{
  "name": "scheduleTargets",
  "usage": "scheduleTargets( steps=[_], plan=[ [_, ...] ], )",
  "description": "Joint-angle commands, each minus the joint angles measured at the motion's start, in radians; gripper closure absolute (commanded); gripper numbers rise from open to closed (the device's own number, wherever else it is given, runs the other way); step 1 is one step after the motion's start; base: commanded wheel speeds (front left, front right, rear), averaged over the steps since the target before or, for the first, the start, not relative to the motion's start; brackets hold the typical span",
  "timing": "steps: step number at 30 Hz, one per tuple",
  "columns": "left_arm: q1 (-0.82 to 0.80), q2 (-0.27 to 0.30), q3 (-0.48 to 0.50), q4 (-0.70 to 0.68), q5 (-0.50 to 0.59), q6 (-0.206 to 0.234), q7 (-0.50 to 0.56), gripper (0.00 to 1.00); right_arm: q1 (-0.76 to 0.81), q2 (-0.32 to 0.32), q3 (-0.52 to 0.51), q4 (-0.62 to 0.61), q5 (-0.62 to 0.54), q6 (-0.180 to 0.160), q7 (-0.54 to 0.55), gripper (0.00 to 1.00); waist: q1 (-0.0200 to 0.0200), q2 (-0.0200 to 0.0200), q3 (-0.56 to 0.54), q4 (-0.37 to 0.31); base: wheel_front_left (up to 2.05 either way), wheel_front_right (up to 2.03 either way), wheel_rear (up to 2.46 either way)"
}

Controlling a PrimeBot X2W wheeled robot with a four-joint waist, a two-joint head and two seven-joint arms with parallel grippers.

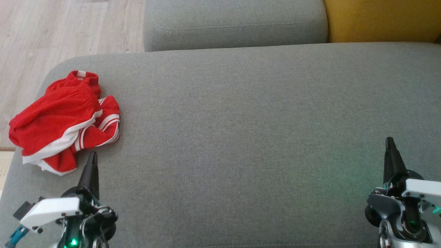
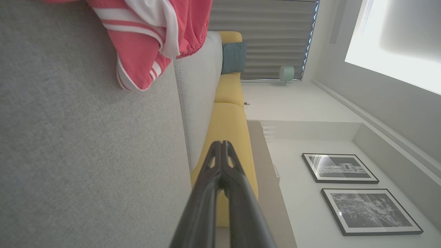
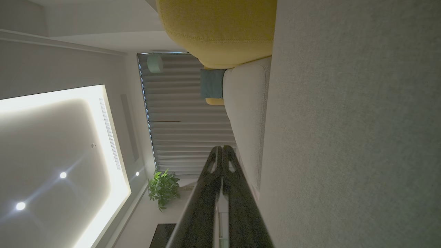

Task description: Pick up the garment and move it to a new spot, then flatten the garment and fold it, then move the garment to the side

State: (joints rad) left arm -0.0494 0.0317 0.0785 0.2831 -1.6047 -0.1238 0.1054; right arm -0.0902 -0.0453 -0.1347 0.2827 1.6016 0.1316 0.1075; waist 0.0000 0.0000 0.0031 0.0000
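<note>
Clearly the grey sofa seat (image 1: 241,137) has room to spare, but the crumpled red garment (image 1: 62,117) lies by its left edge above the floor (image 1: 51,31), so a clumsy nudge might push it off. Both the left claw (image 1: 92,155), just beside it, and the right claw (image 1: 389,141), well apart, are pinched closed and empty.

This is a home living room, shown by a grey sofa (image 1: 241,137) with a yellow cushion (image 1: 379,20), a wooden floor (image 1: 69,31), framed pictures (image 2: 339,167) on the wall, pleated curtains (image 3: 186,131) and a potted plant (image 3: 163,187).
</note>
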Motion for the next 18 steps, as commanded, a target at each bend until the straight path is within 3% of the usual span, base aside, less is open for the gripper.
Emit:
scheduleTargets(
  steps=[1,18],
  plan=[
    [-0.058,0.018,0.035,-0.038,-0.004,-0.007,0.007,1.0,-0.018,-0.005,0.021,-0.038,0.007,-0.001,0.005,1.0,0.0,0.0,0.0,0.0,0.0,0.0,0.0],
    [-0.058,0.018,0.035,-0.038,-0.004,-0.007,0.007,1.0,-0.018,-0.005,0.021,-0.038,0.007,-0.001,0.005,1.0,0.0,0.0,0.0,0.0,0.0,0.0,0.0]
  ],
)
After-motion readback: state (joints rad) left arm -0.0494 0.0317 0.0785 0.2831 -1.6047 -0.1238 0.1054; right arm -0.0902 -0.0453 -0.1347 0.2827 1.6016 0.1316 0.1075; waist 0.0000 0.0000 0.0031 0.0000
